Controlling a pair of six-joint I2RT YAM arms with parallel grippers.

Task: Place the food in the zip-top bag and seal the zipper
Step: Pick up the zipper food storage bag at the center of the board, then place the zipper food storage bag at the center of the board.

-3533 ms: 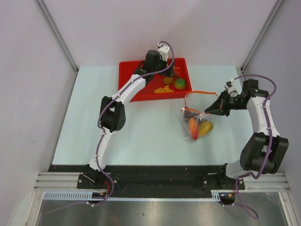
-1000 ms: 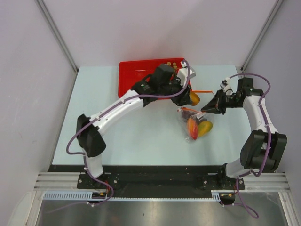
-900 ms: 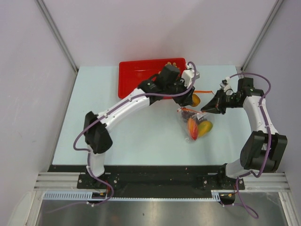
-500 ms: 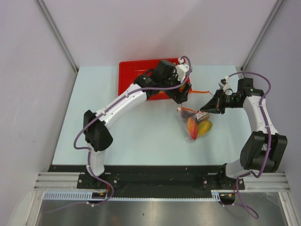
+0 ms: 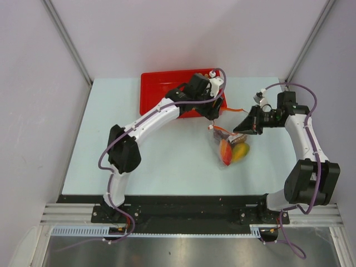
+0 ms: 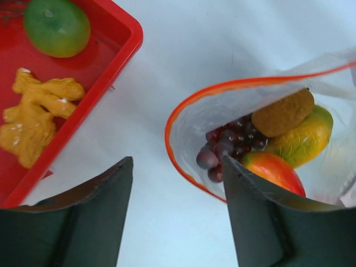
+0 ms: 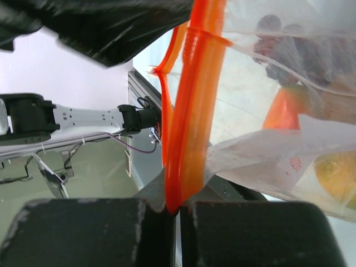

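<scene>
Left claw (image 6: pixel 177 167): fingers apart, nothing between them, hanging over bare surface (image 5: pixel 178 167). Just ahead of it, toward its right finger, lies the open mouth of the zip-top bag (image 6: pixel 192 125). The zipper (image 6: pixel 179 105) curves round that mouth as a red-orange rim.

Inside the bag, seen past the right finger:
- dark grape bunch (image 6: pixel 228 144) nearest the mouth
- brown-tan piece (image 6: pixel 283 111) beyond the grapes
- yellow-green mango (image 6: pixel 303 136) beside the tan piece
- red-orange mango (image 6: pixel 272 169) closest to the finger

On the left-finger side: corner of the red tray (image 6: pixel 119 61). It holds a round green fruit (image 6: pixel 57 25) and orange chunks (image 6: pixel 33 114).

Right claw (image 7: pixel 177 211): fingers pressed together, clamped on the zipper strip, which rises straight up from between them. The clear bag wall hangs off to one side of this claw, with fruit showing dimly through it.

Overhead: the two claws are near each other, the bag's mouth between them, and the bag's body trails back toward the arm bases.
</scene>
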